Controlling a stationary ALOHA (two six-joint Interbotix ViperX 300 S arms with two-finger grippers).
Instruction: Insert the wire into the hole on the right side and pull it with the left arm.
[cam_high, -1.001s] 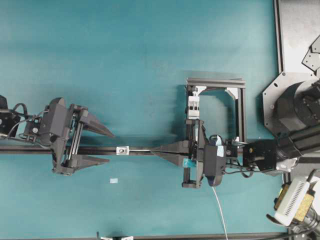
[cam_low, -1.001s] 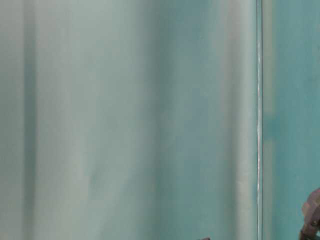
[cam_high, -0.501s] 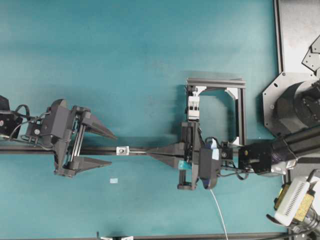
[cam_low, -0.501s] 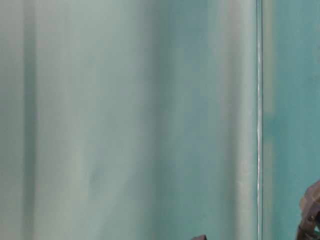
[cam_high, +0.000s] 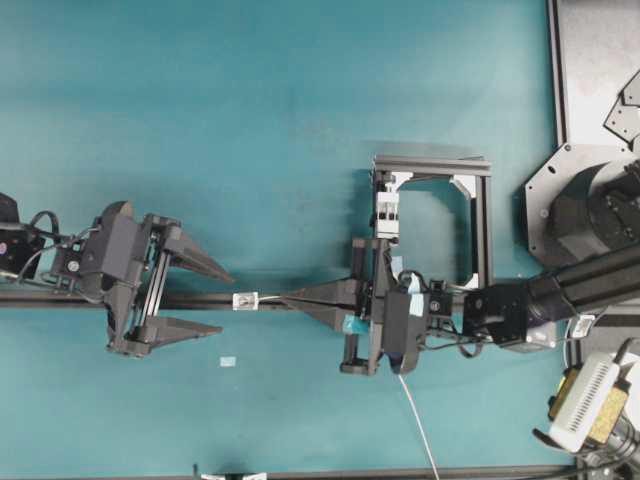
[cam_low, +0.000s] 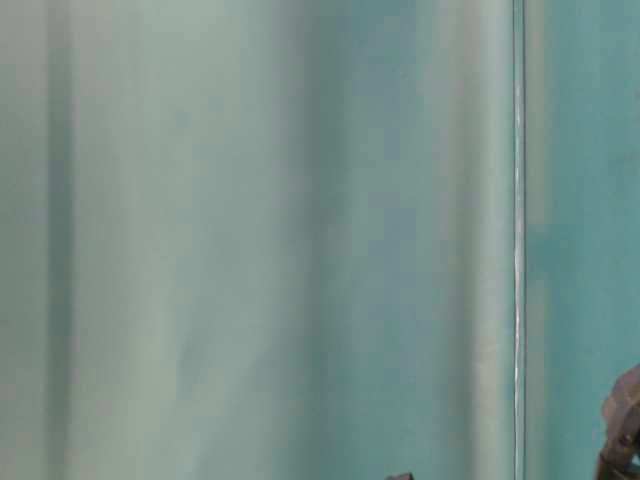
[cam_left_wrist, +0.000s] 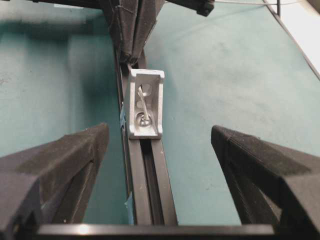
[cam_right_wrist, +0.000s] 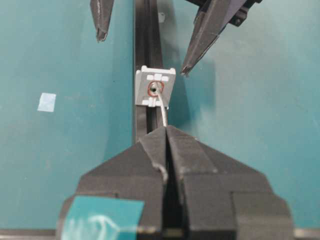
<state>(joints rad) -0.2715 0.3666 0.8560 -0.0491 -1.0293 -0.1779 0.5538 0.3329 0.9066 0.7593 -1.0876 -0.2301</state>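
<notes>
Now the wire (cam_right_wrist: 162, 111) runs from the closed right claw (cam_right_wrist: 166, 131) into the hole (cam_right_wrist: 154, 88)

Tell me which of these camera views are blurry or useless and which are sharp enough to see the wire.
Table-level view: a teal blur, nothing usable. Overhead view: sharp, evenly lit, but the wire is barely a thread. Right wrist view: crisp on the wire and hole, its own gripper soft up close. Left wrist view: bracket sharp, near fingers blurred.
</notes>
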